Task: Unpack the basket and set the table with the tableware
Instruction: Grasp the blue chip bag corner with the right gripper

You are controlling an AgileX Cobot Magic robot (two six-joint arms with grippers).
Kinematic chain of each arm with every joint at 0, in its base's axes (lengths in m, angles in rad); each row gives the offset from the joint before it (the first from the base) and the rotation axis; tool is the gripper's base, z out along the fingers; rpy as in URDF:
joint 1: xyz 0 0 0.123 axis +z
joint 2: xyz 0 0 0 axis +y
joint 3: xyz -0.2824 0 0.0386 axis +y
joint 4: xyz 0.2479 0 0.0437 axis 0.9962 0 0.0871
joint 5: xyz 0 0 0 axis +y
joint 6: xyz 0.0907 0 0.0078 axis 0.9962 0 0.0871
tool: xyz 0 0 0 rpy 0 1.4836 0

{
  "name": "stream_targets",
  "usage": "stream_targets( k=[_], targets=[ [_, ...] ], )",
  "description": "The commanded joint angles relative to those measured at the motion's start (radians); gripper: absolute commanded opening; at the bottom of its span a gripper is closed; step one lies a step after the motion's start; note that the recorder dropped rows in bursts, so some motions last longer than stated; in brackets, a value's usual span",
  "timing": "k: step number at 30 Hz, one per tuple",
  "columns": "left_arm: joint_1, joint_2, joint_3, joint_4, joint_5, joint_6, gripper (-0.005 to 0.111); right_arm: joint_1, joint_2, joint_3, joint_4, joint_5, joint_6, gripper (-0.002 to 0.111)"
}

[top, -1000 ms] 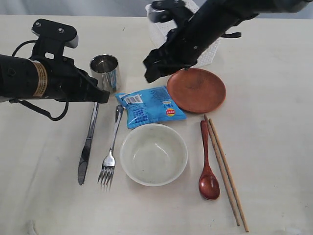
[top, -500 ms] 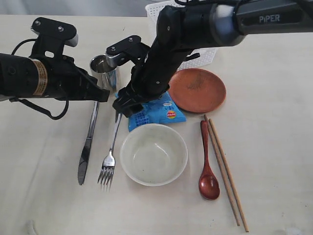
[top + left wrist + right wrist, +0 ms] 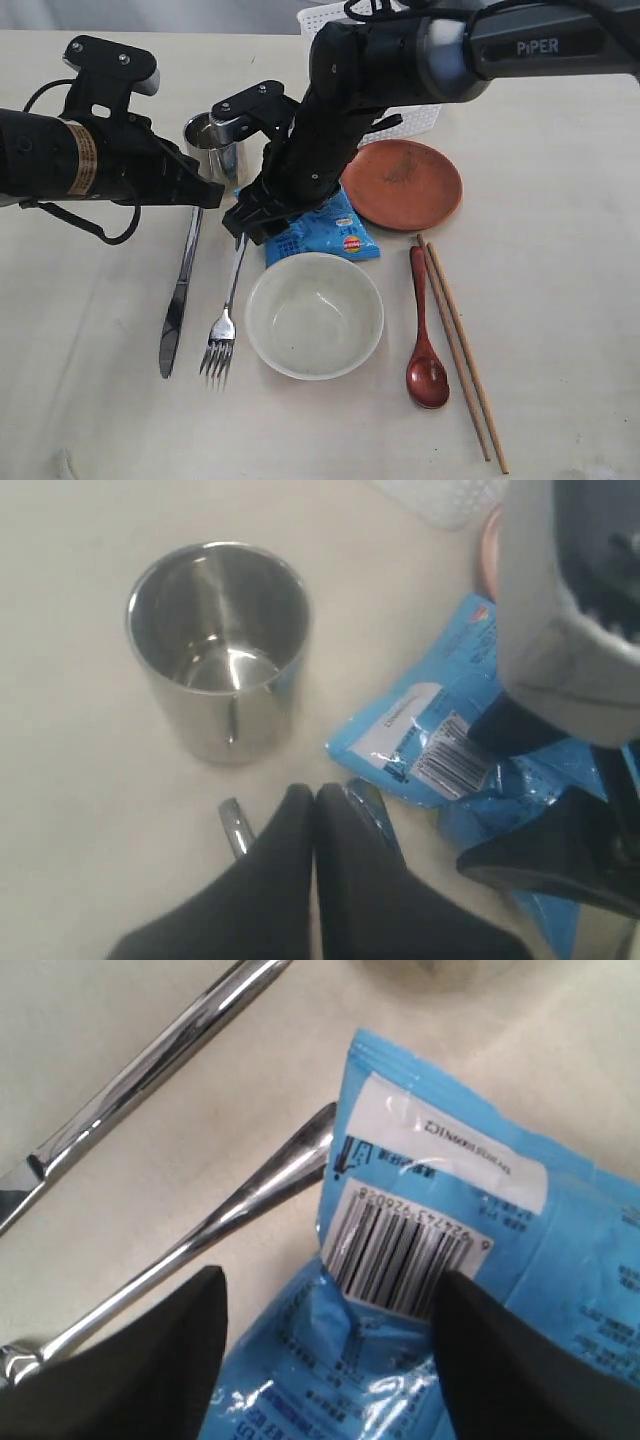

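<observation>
Right wrist: fork [image 3: 240, 1195] — perhaps touching packet [image 3: 450, 1190]

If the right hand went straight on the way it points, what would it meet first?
Most likely the blue snack packet: its barcode end lies centred under the open right hand, table beneath.

Left arm [image 3: 60, 160] level from 9 o'clock, left gripper [image 3: 213, 197] pinched closed — right arm [image 3: 400, 50] stretched in from 1 o'clock, right gripper [image 3: 250, 222] tipped toward 7 o'clock, jaws spread wide
</observation>
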Motion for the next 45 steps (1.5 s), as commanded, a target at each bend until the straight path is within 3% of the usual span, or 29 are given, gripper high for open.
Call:
stream_targets(
  k=[1,9,15,22,26,36,45],
  targets=[
    [0.003,-0.005,-0.005,-0.011,0.009,-0.007,0.000,0.001,0.028,-0.001,-0.010,0.002,0.016,0.057],
    [0.003,-0.005,-0.005,-0.011,0.028,-0.007,0.000,0.004,0.060,-0.001,-0.010,0.019,0.047,0.056],
    [0.003,-0.005,-0.005,-0.011,0.028,-0.007,0.000,0.004,0.060,-0.001,-0.010,0.054,0.069,0.032],
    [0.003,-0.005,-0.005,-0.011,0.028,-0.007,0.000,0.004,0.060,-0.001,-0.013,0.042,0.091,0.023],
    [0.003,-0.005,-0.005,-0.011,0.028,-0.007,0.000,0.004,0.058,-0.001,-0.013,0.042,0.096,0.000],
    [0.003,-0.005,-0.005,-0.011,0.028,-0.007,0.000,0.004,-0.036,-0.003,-0.024,0.013,0.102,0.000],
    [0.003,-0.005,-0.005,-0.011,0.028,-0.007,0.000,-0.028,-0.120,-0.002,-0.165,0.080,0.178,0.000]
  ],
)
